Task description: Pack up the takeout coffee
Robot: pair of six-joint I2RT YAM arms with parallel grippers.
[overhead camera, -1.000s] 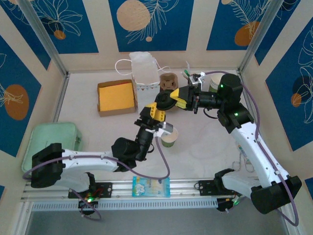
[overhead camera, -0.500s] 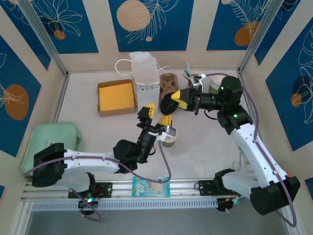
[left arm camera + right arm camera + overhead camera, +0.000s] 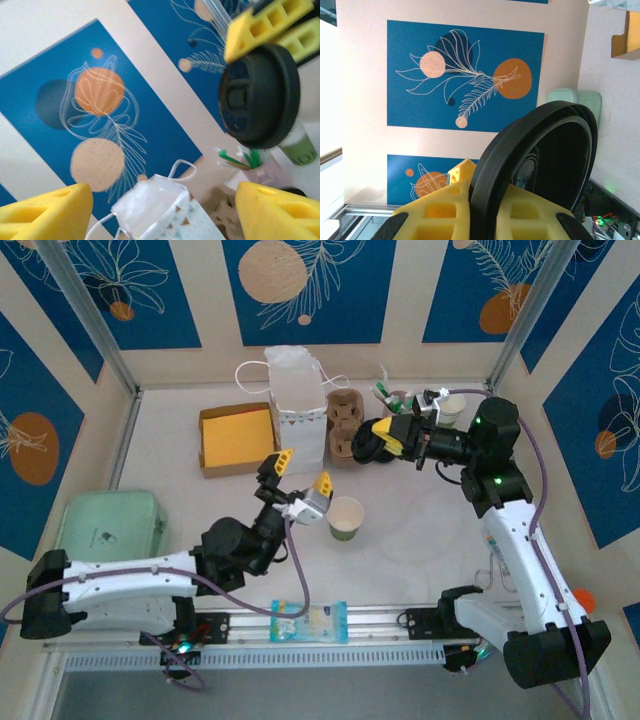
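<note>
The fingers of the left gripper are spread wide with nothing between them, raised over the middle of the table and tilted up toward the back wall.

At the far left edge sits a mint green lidded container. Further back lies an open cardboard box with a yellow inside. Just right of it stands a white paper bag with handles, and a brown cardboard cup carrier sits right against the bag. A blue packet lies on the near rail.

The takeout coffee stands upright and uncovered on the bare table, just right of the left gripper and apart from it. That gripper sits between the cup and the bag.

Further back, the right gripper is clamped on a black round lid, held on edge in the air beside the carrier. Behind it, in the far right corner, stand a pink cup of green utensils and another green-banded paper cup.
</note>
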